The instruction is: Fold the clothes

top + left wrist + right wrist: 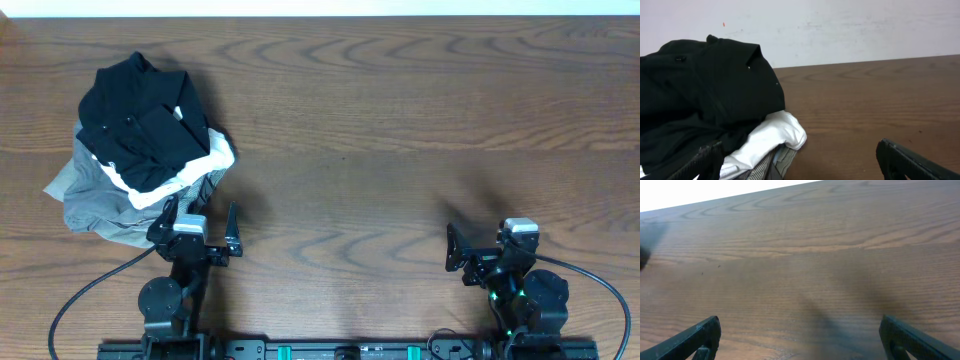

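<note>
A pile of clothes lies at the table's back left: a black buttoned shirt (pixel 140 120) on top, a white garment (pixel 210 160) under it, and a grey striped garment (pixel 95 205) at the bottom. In the left wrist view the black shirt (pixel 705 95) fills the left side, with the white garment (pixel 770 135) and a grey edge (pixel 782 157) below it. My left gripper (pixel 200 225) is open and empty, just in front of the pile. My right gripper (pixel 480 245) is open and empty over bare wood at the front right.
The wooden table (pixel 400 120) stretches from the pile to the right edge. A white wall (pixel 840 25) stands behind the table's far edge. Black cables (pixel 80 300) run beside the arm bases at the front.
</note>
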